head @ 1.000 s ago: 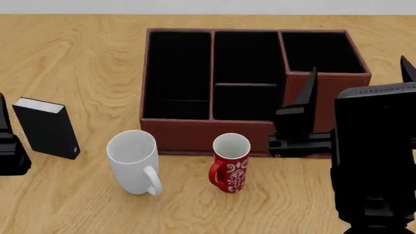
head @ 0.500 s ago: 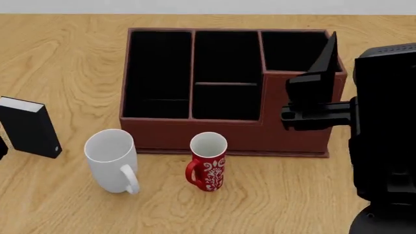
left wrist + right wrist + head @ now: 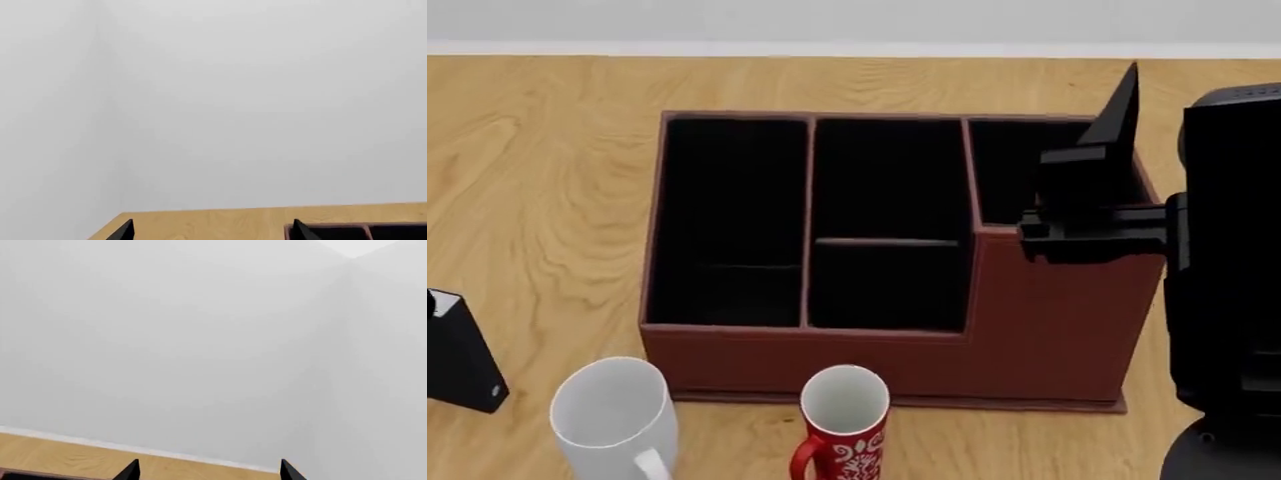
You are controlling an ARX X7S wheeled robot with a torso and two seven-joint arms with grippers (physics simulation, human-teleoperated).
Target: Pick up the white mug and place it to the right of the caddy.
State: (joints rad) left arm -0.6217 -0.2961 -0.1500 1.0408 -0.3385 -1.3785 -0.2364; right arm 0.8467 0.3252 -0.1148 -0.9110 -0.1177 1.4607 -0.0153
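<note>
Mug (image 3: 614, 418), white and glossy, stands upright on the table (image 3: 547, 160) at the near left of the head view, its lower part cut off by the frame edge, a bit of its handle showing on its right side. It sits just in front of the caddy's (image 3: 1054, 330) left front corner, apart from it. Beside it to the right, well separate, stands a red mug (image 3: 842, 425) with white pattern and white inside, also close to the caddy's front wall. The caddy is a reddish-brown box with black-lined compartments: one long section on the left, two shorter ones in the middle, and a taller section at the right. A small black box (image 3: 457, 355) stands at the far left edge, apart from the white mug.

Right gripper (image 3: 208, 471) is held high over the caddy's taller right corner; in the head view only one pointed finger (image 3: 1117, 105) and the black arm behind it show. The right wrist view shows two dark fingertips with a wide gap between them, so the jaws stand apart with nothing between, pointing at a white wall and a strip of table. Left gripper (image 3: 212, 231) is out of the head view; its wrist view shows two fingertips likewise spread wide apart and empty, with the table edge and a corner of the caddy beyond.
</note>
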